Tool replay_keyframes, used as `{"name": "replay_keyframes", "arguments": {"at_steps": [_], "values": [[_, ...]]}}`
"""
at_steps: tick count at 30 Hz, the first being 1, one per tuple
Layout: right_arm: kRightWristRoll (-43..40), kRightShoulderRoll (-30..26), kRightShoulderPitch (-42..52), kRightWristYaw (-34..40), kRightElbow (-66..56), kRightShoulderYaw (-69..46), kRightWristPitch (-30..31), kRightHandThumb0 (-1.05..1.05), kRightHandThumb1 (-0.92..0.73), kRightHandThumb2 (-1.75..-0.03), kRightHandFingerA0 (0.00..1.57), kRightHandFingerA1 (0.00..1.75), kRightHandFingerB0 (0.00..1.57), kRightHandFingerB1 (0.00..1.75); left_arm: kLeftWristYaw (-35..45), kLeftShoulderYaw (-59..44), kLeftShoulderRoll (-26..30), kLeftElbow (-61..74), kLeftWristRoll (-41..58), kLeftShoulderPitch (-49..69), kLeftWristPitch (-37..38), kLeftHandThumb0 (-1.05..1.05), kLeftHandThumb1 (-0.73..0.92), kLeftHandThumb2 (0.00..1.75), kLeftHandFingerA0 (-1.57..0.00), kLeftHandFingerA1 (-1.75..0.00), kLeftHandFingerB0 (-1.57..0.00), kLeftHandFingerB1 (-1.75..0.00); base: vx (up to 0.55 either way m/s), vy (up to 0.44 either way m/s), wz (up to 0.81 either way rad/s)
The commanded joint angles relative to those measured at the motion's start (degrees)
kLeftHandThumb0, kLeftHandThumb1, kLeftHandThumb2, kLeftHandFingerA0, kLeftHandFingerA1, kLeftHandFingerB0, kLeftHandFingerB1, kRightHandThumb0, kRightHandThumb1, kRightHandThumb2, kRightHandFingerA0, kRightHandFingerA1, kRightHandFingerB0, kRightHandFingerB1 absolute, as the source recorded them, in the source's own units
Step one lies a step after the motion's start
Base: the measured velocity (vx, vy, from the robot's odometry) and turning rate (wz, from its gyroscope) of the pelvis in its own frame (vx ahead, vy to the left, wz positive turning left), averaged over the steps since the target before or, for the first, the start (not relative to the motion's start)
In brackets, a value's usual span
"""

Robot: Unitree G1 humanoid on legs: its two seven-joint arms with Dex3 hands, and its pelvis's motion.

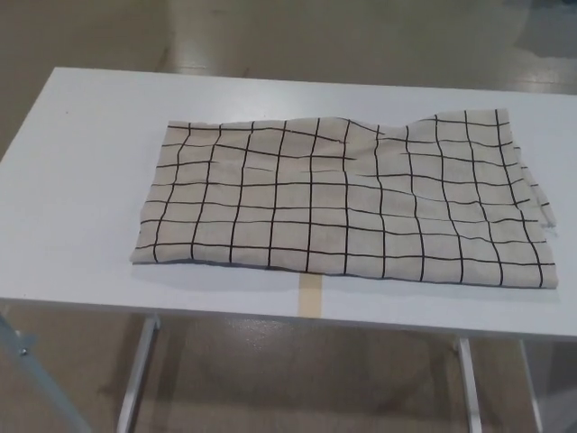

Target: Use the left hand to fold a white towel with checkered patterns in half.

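White table [81,180] on metal legs, and the checked towel [343,203] is spread flat across it, a bit rumpled along the far edge. A tan tape strip [310,295] pokes out beneath its near edge.

No part of the robot shows in the head view: neither arm, neither black hand, no cable, screw or marking of its body can be seen, so nothing of its look can be told
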State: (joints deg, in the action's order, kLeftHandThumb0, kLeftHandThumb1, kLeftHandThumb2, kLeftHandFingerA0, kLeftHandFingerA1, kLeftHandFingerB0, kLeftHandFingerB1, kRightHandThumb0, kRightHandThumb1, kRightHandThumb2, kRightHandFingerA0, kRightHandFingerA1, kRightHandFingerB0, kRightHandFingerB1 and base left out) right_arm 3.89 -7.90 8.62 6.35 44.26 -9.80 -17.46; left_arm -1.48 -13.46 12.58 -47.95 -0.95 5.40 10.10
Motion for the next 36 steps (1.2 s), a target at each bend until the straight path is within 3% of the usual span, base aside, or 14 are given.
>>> {"name": "replay_keyframes", "arguments": {"at_steps": [1,2,3,4,7,8,13,16,17,19,22,28,33,36], "values": [[-1.1,1.32,-0.52,5.47,-0.53,-2.64,-12.96,-0.38,-0.78,-0.62,0.42,0.43,0.37,0.42,-1.78,-3.85,-1.26,0.02,3.68,-0.02,9.49,-0.3,0.48,0.55,-0.34,-0.36,-0.31,-0.31,0.0,0.0,0.0],[-1.04,1.33,-0.58,5.5,-0.35,-2.7,-13.17,-0.38,-0.78,-0.62,0.42,0.43,0.37,0.42,-1.73,-3.98,-1.3,-0.1,3.6,-0.06,9.64,-0.3,0.48,0.55,-0.34,-0.36,-0.31,-0.31,0.0,0.0,0.0],[-1.1,1.43,-0.96,5.35,-0.22,-2.73,-13.63,-0.38,-0.78,-0.63,0.42,0.43,0.37,0.42,-1.56,-4.38,-1.36,-0.54,3.91,-0.41,10.31,-0.5,0.38,0.65,-0.18,-0.41,-0.13,-0.35,0.0,0.0,0.0],[-1.03,1.53,-1.07,5.09,-0.54,-2.6,-14.1,-0.38,-0.78,-0.63,0.41,0.44,0.37,0.42,-1.65,-4.64,-1.52,-1.03,4.03,-0.79,11.14,-0.29,0.31,0.86,0.0,-0.5,0.0,-0.49,0.0,0.0,0.0],[-0.84,1.65,-1.18,4.83,-0.74,-2.46,-15.02,-0.38,-0.78,-0.63,0.41,0.44,0.37,0.42,-1.78,-5.03,-1.76,-1.89,4.04,-1.34,12.46,-0.29,0.31,0.86,0.0,-0.5,0.0,-0.49,0.0,0.0,0.0],[-0.42,1.89,-0.65,4.81,-1.22,-2.06,-15.79,-0.4,-0.79,-0.63,0.4,0.44,0.35,0.42,-1.84,-5.0,-1.76,-2.01,3.81,-1.37,13.16,-0.52,0.33,0.72,-0.01,-0.24,0.0,-0.15,0.0,0.0,0.0],[0.51,2.67,-0.02,3.68,-2.16,-0.18,-18.0,-0.41,-0.79,-0.63,0.38,0.45,0.33,0.42,-1.84,-4.8,-1.32,3.13,2.9,0.63,16.7,-0.57,0.36,0.73,0.0,-0.1,0.0,-0.1,0.0,0.0,0.0],[0.36,2.87,-0.27,3.48,-1.8,0.22,-18.64,-0.41,-0.79,-0.63,0.38,0.45,0.33,0.42,-1.75,-4.69,-1.15,5.4,2.71,1.2,17.1,-0.57,0.36,0.73,0.0,-0.1,0.0,-0.1,0.0,0.0,0.0],[0.64,2.55,0.23,3.69,-0.87,0.38,-19.33,-0.42,-0.79,-0.63,0.39,0.45,0.33,0.43,-2.65,-3.86,-0.98,10.42,0.38,3.76,19.62,-0.62,0.39,0.73,0.0,0.0,0.0,-0.12,0.0,0.0,0.0],[1.15,2.25,1.57,3.93,0.57,0.73,-20.33,-0.42,-0.79,-0.63,0.39,0.45,0.33,0.42,-6.1,-2.54,-0.46,23.96,-7.42,10.09,25.55,-0.66,0.41,0.74,0.0,0.0,0.0,-0.1,0.0,0.0,0.0],[0.93,2.54,2.86,3.52,0.37,1.09,-20.6,-0.41,-0.79,-0.63,0.39,0.45,0.33,0.42,-7.85,-3.31,-0.89,37.91,-13.02,14.69,27.67,-0.68,0.41,0.74,0.0,0.0,0.0,-0.07,0.0,0.0,0.0],[0.7,2.74,2.63,3.63,0.45,1.22,-20.09,-0.41,-0.79,-0.63,0.39,0.45,0.33,0.42,-8.24,-4.04,-1.62,49.4,-15.66,15.14,26.99,-0.67,0.41,0.74,0.0,0.0,0.0,-0.04,0.0,0.0,0.0],[0.83,2.87,1.62,4.25,1.18,1.2,-19.66,-0.42,-0.79,-0.63,0.39,0.45,0.33,0.41,-7.29,-4.06,0.29,58.8,-19.24,10.17,25.59,-0.63,0.39,0.7,0.0,-0.05,0.0,0.0,0.0,0.0,0.0],[1.19,2.76,2.27,4.68,1.02,1.29,-19.5,-0.42,-0.79,-0.63,0.39,0.45,0.33,0.41,-6.06,-1.11,4.21,61.47,-27.63,1.71,20.88,-0.56,0.35,0.66,0.0,-0.06,0.0,0.0,0.0,0.0,0.0]]}}
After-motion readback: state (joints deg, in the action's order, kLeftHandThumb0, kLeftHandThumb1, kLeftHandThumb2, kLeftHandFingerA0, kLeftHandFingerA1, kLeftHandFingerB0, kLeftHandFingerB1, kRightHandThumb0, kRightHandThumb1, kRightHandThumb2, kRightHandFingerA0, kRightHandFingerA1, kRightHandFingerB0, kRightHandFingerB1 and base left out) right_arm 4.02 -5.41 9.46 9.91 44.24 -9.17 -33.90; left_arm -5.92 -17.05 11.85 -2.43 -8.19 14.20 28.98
